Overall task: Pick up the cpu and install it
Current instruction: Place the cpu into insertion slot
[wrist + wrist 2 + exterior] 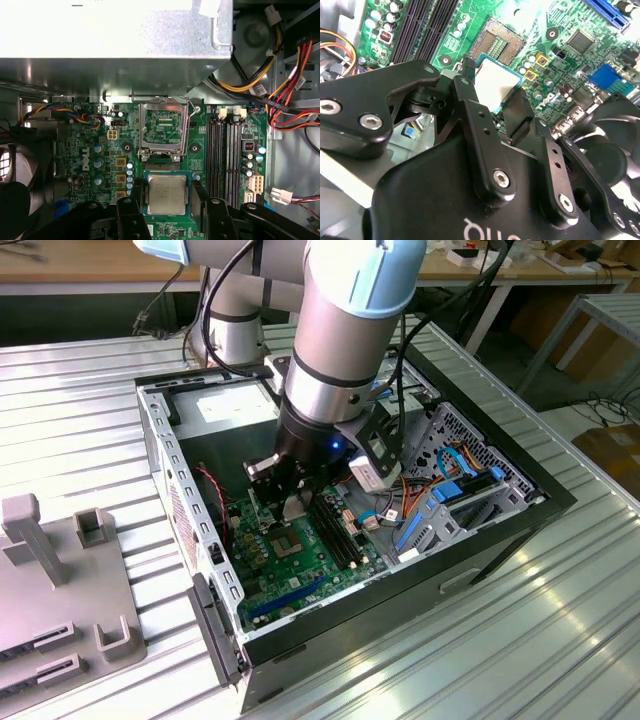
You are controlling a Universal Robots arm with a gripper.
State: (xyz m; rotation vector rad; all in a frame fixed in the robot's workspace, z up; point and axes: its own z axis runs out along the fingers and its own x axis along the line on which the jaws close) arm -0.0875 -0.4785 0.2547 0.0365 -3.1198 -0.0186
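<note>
Ribbed metal table (520,640). On it sits an open black steel computer case (350,635) with a glossy green circuit board (85,150) inside. Matte black gripper (167,200) clamped on the cpu (166,192), a flat square with a dull silver lid. One finger (131,217) on each opposite edge. The cpu is just beside the open socket (164,125).

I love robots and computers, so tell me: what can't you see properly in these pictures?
1. Underside of the cpu: both wrist views, it faces away.
2. Motherboard beneath the cpu: first wrist view, the cpu and the gripper cover it.
3. Black fan: second wrist view, cut off by the picture's edge.
4. Grey power-supply box: first wrist view, runs past the picture's edge.
</note>
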